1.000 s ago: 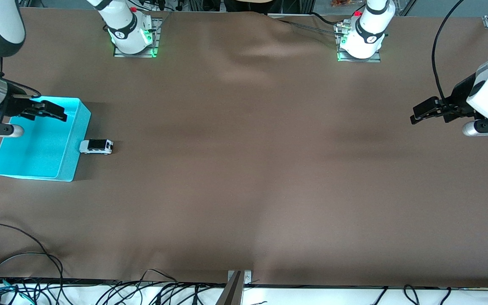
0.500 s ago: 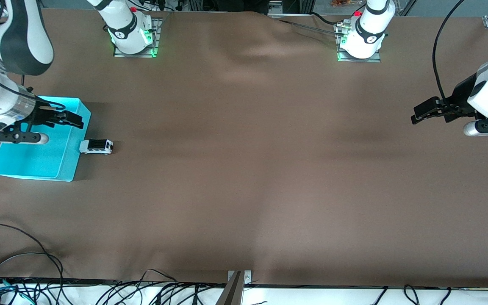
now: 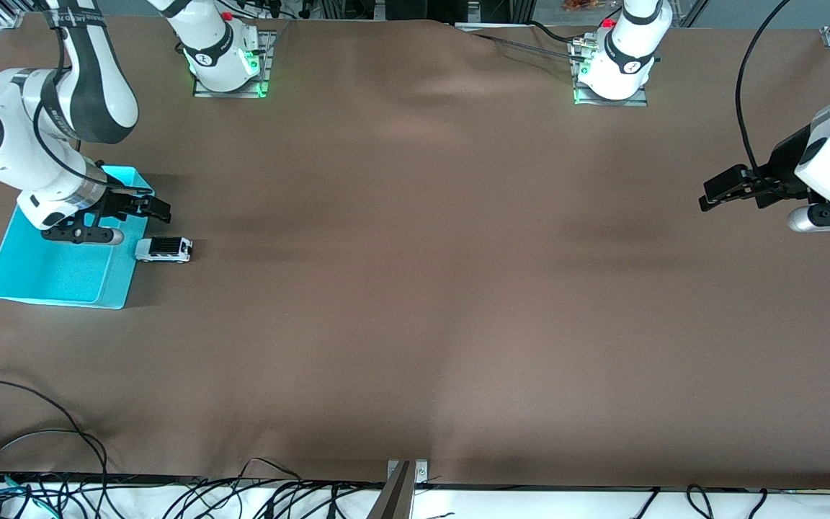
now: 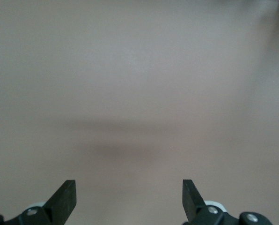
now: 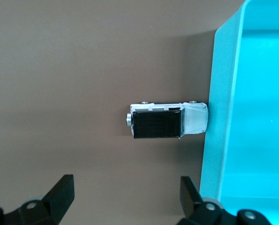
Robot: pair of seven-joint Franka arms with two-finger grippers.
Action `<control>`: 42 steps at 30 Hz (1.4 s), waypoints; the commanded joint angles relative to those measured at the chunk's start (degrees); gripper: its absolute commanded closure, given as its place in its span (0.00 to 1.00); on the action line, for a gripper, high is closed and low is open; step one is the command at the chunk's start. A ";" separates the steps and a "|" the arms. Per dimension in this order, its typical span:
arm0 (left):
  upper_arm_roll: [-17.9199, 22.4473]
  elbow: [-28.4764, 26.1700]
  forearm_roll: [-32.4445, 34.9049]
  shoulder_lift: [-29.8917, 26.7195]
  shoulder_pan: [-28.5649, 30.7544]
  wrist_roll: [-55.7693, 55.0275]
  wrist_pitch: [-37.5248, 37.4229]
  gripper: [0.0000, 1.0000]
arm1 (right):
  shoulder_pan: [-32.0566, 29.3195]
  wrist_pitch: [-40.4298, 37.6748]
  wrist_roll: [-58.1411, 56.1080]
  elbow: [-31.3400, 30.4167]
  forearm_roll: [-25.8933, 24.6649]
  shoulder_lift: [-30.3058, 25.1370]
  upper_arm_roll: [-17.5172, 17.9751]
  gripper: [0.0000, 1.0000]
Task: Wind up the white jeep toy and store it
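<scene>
Jeep placement first: the white jeep toy (image 3: 163, 249) (image 5: 168, 122) sits on the brown bench (image 3: 422, 288), its nose against the cyan bin's (image 3: 116, 277) (image 5: 223, 117) outer wall. The right pincer (image 3: 158, 210) (image 5: 125, 197), spread wide and holding nothing, hangs over the bin's rim, with the toy at roughly five o'clock from it in the front view. The left pincer (image 3: 707, 196) (image 4: 129, 199) waits spread over bare bench at the left arm's end.

A brown cloth (image 3: 415, 288) covers the whole table, rumpled into soft folds up at twelve o'clock. A cyan bin (image 3: 62, 270) sits open at about nine o'clock, toward the right arm's end. Black cables (image 3: 26, 461) trail along the edge nearest the front camera, from six to seven o'clock.
</scene>
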 commanded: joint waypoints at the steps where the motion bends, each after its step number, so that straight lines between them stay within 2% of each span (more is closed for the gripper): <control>1: -0.16 0.41 1.19 -0.12 0.25 0.26 -0.72 0.00 | 0.11 1.59 0.70 -2.78 -0.88 -0.98 -0.98 0.00; 7: -0.07 0.58 1.19 -0.12 0.34 0.35 -0.72 0.00 | 0.11 2.91 2.10 -3.40 -0.71 -0.37 -1.33 0.00; 14: -0.24 0.50 1.28 -0.03 0.25 0.35 -0.72 0.00 | 0.11 9.75 17.38 -6.29 -0.97 0.78 -1.69 0.00; 28: -0.24 0.50 1.19 -0.03 0.25 0.35 -0.72 0.00 | 0.11 13.28 34.52 -8.32 -0.80 2.54 -1.78 0.00; 37: -0.24 0.50 1.28 -0.03 0.25 0.35 -0.72 0.00 | 0.11 20.66 47.27 -10.69 -0.80 4.99 -1.78 0.00; 42: -0.24 0.50 1.28 -0.03 0.25 0.35 -0.72 0.00 | 0.11 21.63 51.84 -10.87 -0.62 5.70 -2.56 0.00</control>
